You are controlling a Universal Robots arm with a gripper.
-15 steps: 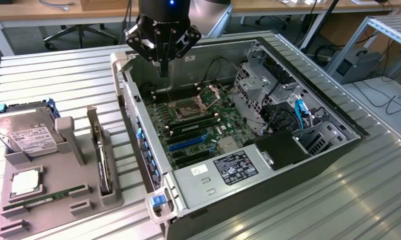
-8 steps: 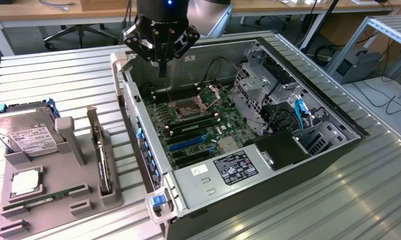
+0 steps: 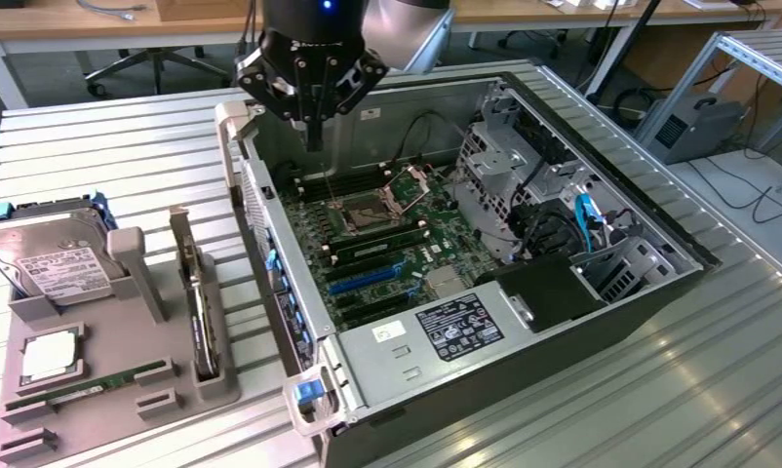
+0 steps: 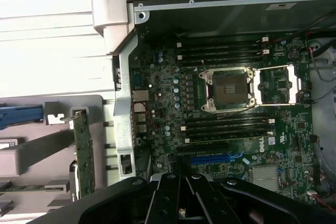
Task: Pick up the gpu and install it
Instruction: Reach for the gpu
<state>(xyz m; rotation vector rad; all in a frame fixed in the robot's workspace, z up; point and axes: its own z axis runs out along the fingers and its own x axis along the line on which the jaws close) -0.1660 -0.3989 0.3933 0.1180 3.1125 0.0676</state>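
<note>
Exterior view: the gripper [image 3: 313, 136] hangs over the open computer case [image 3: 405, 419], above the motherboard [image 3: 391, 244] close to the case's far wall. Its jaws are pressed together with nothing between them. The gpu [image 3: 199, 317] stands on edge in a slot of the gray tray [image 3: 118, 390], on the exterior view's left of the case and well apart from the gripper (mostly the silver bracket and a thin dark edge show from here). The same tray holds a hard drive [image 3: 53, 258] with a white label, a CPU chip [image 3: 51, 356] and a RAM stick [image 3: 90, 388]. Inside the case are the CPU socket [image 3: 365, 210], a blue slot [image 3: 365, 278] and a labelled power supply [image 3: 463, 327]. Everything sits on a slatted metal table [image 3: 105, 146]. Wrist view: the gripper [image 4: 182, 192] is closed and empty, black fingers together over the motherboard [image 4: 163, 77], with the blue slot [image 4: 215, 158] just beside the fingertips and the CPU socket [image 4: 228, 90] farther off. The gpu [image 4: 83, 150] shows edge-on, green board upright in the tray [image 4: 31, 150], outside the case wall.
</note>
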